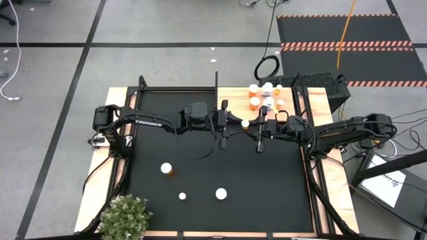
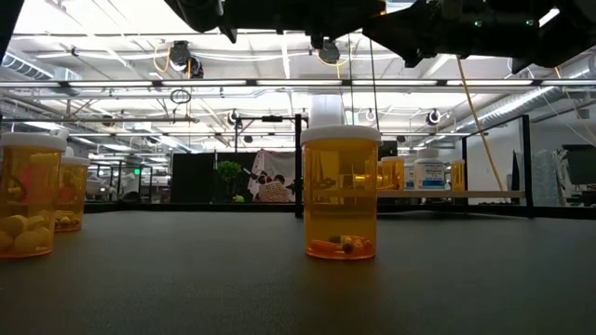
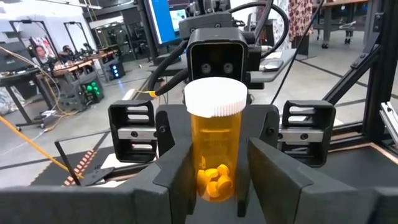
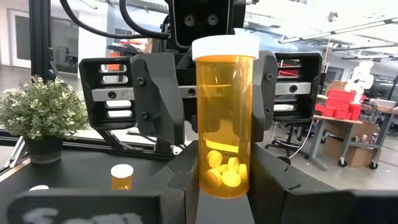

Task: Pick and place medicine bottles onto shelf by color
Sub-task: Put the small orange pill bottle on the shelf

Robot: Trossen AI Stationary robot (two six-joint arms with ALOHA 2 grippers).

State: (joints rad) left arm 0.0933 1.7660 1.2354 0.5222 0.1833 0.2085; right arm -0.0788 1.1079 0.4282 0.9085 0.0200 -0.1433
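While both arms meet over the middle of the black mat [image 1: 267, 187], the high view shows one orange bottle [image 1: 245, 123] in the air between the left gripper [image 1: 230, 125] and the right gripper [image 1: 259, 127], just in front of the shelf [image 1: 232, 99]. Several sorted bottles [image 1: 263, 95] stand on the shelf. Three loose bottles [image 1: 167, 169] wait upright on the mat near a potted plant [image 1: 125, 217].

The low view looks past one of those standing bottles, with the arms dark overhead.

In the left wrist view the held bottle stands upright, its white cap [image 3: 215, 96] on top and a few pills at the bottom. Whether the left gripper has closed on it I cannot tell.

In the right wrist view the right gripper is clamped on the bottle's lower body.

My judgement on handling is that the bottle is light, mostly empty rigid plastic, smooth-walled and so likely slippery. It is best taken across the cylindrical body below the cap, squarely, with moderate force. A grip on the cap's edge or off-centre could let it tilt or twist out.
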